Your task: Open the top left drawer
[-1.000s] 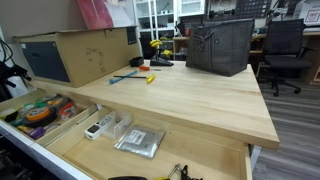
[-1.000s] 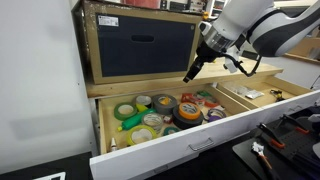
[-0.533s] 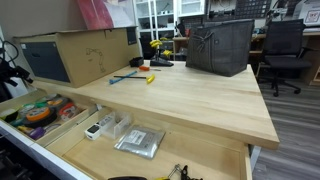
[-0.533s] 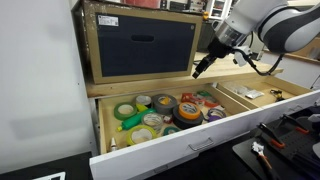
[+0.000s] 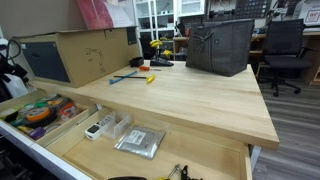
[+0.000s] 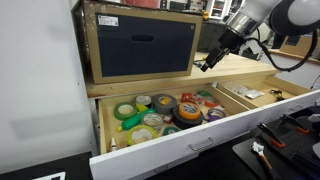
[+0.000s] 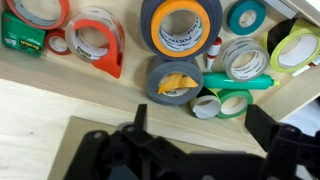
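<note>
Pincer (image 6: 205,65) jaws apart, holding nothing. I've lifted it up and right over the last 1 s, clear of the top left drawer (image 6: 170,148). That drawer sits pulled out below it with the tape rolls (image 6: 165,103) exposed, but I judge the task not done yet. Wood tabletop (image 5: 190,95) carries 1 cardboard box (image 5: 75,55) and 1 black bag (image 5: 220,45); office chair (image 5: 285,45) behind.
</note>
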`<act>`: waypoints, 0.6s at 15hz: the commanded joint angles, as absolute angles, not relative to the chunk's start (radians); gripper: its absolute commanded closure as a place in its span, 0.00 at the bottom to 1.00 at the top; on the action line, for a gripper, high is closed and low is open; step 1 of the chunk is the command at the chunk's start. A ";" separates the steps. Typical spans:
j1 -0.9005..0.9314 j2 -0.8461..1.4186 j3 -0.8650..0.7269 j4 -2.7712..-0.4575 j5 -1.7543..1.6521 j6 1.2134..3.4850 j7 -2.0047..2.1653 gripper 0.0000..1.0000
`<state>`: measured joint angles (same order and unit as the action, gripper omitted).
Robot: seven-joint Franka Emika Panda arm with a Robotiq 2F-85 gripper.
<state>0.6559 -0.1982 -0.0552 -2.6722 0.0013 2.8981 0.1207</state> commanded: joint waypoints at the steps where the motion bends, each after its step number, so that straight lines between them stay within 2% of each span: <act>1: 0.610 -0.329 -0.038 -2.696 0.181 2.772 -0.067 0.00; 9: 0.489 -0.443 -0.003 -2.663 0.283 2.573 -0.212 0.00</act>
